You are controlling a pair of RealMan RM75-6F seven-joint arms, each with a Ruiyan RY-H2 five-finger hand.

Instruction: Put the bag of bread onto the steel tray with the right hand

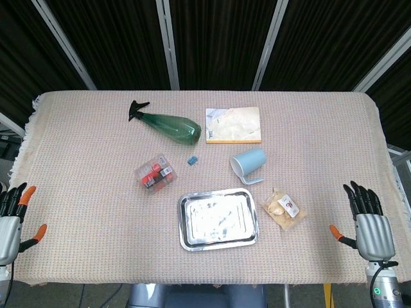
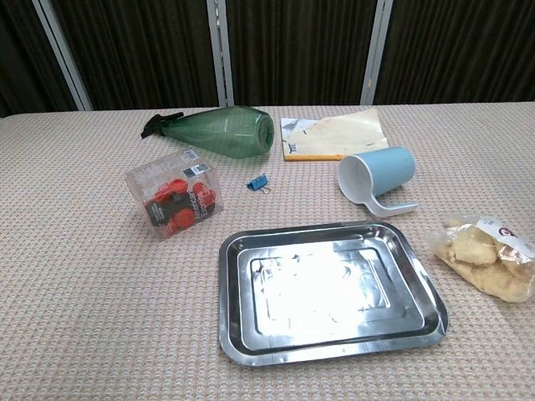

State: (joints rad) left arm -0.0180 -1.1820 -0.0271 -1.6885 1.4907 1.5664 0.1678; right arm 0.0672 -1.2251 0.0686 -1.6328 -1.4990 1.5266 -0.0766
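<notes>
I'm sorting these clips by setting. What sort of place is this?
Probably a staged test table, not a kitchen: a cloth-covered table against dark curtains, holding unrelated items such as a spray bottle, a steel tray and a bag of bread.

Clear bag of bread [image 1: 285,209] holding pale golden pieces, lying flat on the cloth just right of the steel tray [image 1: 218,220], shiny, rectangular, empty, near the table's front edge

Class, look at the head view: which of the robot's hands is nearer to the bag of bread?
Right. The right hand hovers open at the table edge just beyond the bag of bread, while the left hand hovers at the opposite edge, far across the steel tray.
</notes>
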